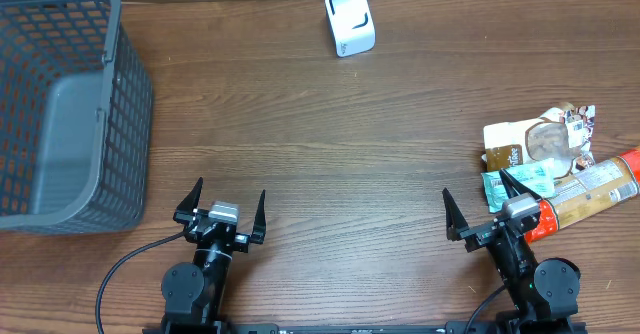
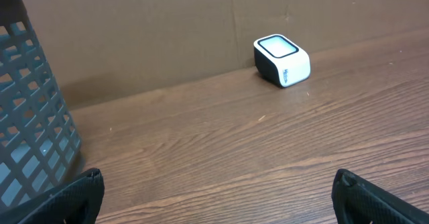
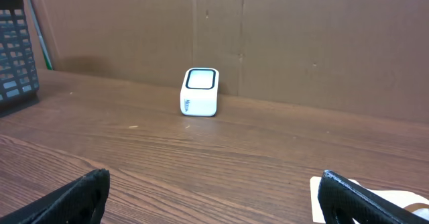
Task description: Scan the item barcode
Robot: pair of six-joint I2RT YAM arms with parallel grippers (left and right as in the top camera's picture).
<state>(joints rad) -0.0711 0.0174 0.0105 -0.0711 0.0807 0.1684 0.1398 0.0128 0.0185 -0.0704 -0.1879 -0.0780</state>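
Observation:
A white barcode scanner (image 1: 349,21) with a dark-rimmed window stands at the table's far middle; it also shows as the scanner (image 2: 282,60) in the left wrist view and the scanner (image 3: 200,92) in the right wrist view. The items lie in a pile at the right edge: a tan pouch (image 1: 535,142), a teal packet (image 1: 520,182) and an orange tube with a red cap (image 1: 590,192). My left gripper (image 1: 229,194) (image 2: 218,187) is open over bare wood at the front left. My right gripper (image 1: 476,189) (image 3: 211,187) is open, its right finger next to the pile.
A large grey mesh basket (image 1: 70,104) fills the far left corner; the basket's wall (image 2: 30,117) is close on the left in the left wrist view. A brown cardboard wall runs behind the scanner. A white packet corner (image 3: 395,200) lies by my right finger.

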